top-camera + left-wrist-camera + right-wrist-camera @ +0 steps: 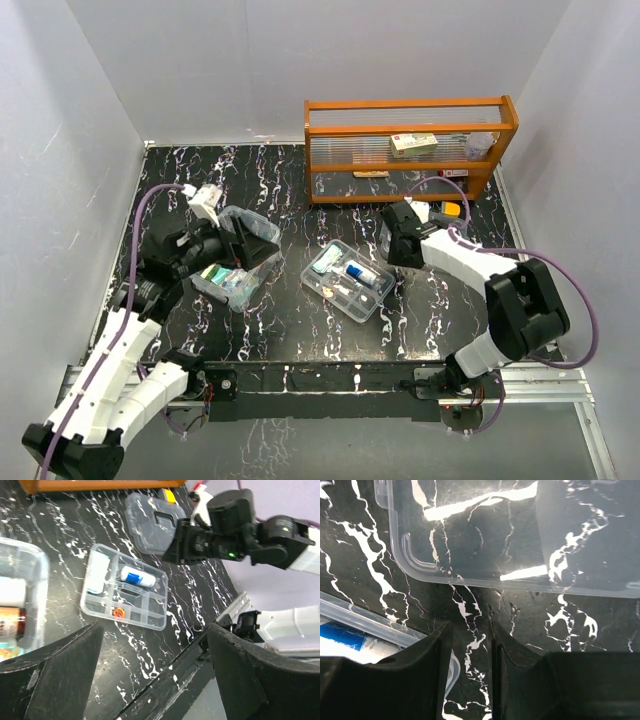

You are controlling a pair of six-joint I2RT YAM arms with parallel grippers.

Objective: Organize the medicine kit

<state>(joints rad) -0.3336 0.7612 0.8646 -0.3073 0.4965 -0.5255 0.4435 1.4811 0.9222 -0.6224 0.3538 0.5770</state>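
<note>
The medicine kit is in three parts. Its clear box (pixel 228 283) sits at the left with packets and a bottle inside, and my left gripper (pixel 252 243) hovers over it, open and empty. The divided insert tray (pixel 348 280) lies mid-table and holds a blue-and-white bottle (pixel 137 577) and a small orange-red item (pixel 118 612). The clear lid with the dark handle (pixel 150 520) lies flat to the right of the tray. My right gripper (pixel 470 640) hangs low between the lid (pixel 520 535) and the tray's corner (pixel 350 617), its jaws narrowly open with only bare table between them.
An orange wooden rack (pixel 410 145) with a ribbed clear panel stands at the back right with a small box (pixel 414 143) on its shelf. A yellow item (pixel 452 210) lies in front of it. The table's near edge and metal rail (pixel 235 610) run close in front of the tray.
</note>
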